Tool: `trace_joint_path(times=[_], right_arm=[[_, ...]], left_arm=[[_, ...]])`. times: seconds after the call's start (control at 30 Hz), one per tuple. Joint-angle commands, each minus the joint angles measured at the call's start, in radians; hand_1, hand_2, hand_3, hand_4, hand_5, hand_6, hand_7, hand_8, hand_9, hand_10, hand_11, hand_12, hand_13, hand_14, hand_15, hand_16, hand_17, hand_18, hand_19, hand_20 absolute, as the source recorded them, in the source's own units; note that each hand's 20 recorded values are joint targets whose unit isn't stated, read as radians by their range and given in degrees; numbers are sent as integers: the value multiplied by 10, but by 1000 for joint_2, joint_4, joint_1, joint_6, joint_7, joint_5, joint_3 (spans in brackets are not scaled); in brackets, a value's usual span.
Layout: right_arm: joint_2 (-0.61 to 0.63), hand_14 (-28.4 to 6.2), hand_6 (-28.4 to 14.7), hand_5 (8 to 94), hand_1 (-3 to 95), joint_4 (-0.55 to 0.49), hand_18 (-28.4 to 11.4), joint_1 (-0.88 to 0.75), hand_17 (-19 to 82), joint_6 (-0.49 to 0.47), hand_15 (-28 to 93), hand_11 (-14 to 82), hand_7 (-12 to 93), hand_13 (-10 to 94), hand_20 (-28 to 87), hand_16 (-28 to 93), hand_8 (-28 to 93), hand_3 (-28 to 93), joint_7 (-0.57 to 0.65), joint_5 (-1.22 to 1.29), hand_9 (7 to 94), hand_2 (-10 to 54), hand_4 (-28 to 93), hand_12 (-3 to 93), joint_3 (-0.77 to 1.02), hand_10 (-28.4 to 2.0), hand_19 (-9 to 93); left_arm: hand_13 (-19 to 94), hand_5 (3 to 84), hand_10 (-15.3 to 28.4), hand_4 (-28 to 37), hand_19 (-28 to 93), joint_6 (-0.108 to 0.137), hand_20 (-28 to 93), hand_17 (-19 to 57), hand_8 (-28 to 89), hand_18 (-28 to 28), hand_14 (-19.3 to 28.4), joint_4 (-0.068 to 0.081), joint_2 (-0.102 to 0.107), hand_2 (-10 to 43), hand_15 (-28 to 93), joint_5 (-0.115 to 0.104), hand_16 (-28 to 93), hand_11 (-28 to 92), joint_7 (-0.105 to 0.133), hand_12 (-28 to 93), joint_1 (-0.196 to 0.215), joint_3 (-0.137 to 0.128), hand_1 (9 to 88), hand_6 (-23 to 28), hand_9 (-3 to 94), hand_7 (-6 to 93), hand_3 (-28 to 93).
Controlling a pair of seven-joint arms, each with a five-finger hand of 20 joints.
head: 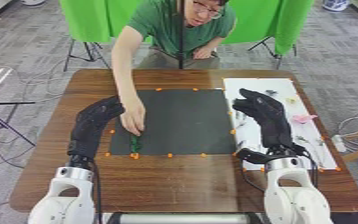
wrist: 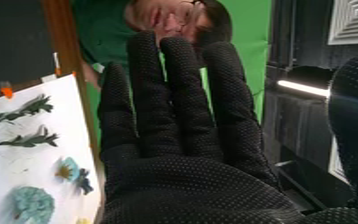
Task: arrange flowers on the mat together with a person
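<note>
A person's hand (head: pixel 133 121) touches a green stem (head: pixel 135 144) near the black mat's (head: pixel 184 120) near-left corner, the arrangement apparently just begun. A pink flower (head: pixel 304 118) and leafy sprigs (wrist: pixel 39 139) await placing on the white sheet (head: pixel 246 85), worktop's (head: pixel 184 187) right side. The robot's left hand (head: pixel 90 125) and right hand (head: pixel 270 120) hang open.

Both arms (head: pixel 297 199) forward; left robot hand (head: pixel 90 122) relaxed; right robot hand (head: pixel 269 117), fingers (wrist: pixel 151 80) straight.
</note>
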Motion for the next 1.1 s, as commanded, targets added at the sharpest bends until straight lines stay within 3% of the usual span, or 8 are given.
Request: trace_joint_path(times=[0.03,0.4,0.77,0.97,1.1], right_arm=[[-9,-138,-3,556,201,-3,-148,-10,227,20,164,135,180,535,369,295,-94,754,2,-17,603,-84,-168,207,-3,-150,220],[-5,-137,-2,553,202,-3,-148,-8,226,16,162,136,179,534,371,298,-93,756,2,-18,602,-92,-170,207,-7,-149,218],[5,-138,-3,551,199,-4,-147,-6,227,5,164,136,178,533,378,301,-94,756,-37,-26,601,-94,-170,207,-2,-149,228],[61,-138,-7,548,166,-49,-157,-4,222,86,195,139,171,550,428,296,-90,727,-34,-256,598,-95,-206,212,61,-150,340],[121,-142,-12,548,156,-83,-163,-27,222,133,216,149,165,560,434,293,-85,698,14,-542,600,-95,-254,223,135,-152,378]], left_arm=[[361,478,135,-182,184,-8,182,4,-54,167,189,10,-12,-49,253,-7,22,210,-10,143,5,1,307,56,463,157,626],[360,477,135,-180,183,-2,181,4,-55,167,189,11,5,-50,251,-18,23,210,-1,143,4,6,306,55,464,158,628],[361,477,135,-180,182,2,181,4,-54,167,189,11,7,-51,252,-19,23,209,-1,143,-1,3,306,56,463,157,627],[361,477,134,-179,181,2,181,4,-54,167,189,8,10,-52,252,-16,22,207,-5,142,-6,-7,304,54,463,158,629],[361,477,132,-179,181,0,181,4,-55,167,188,6,9,-54,251,-13,23,205,-9,142,-6,-13,307,54,463,158,629]])
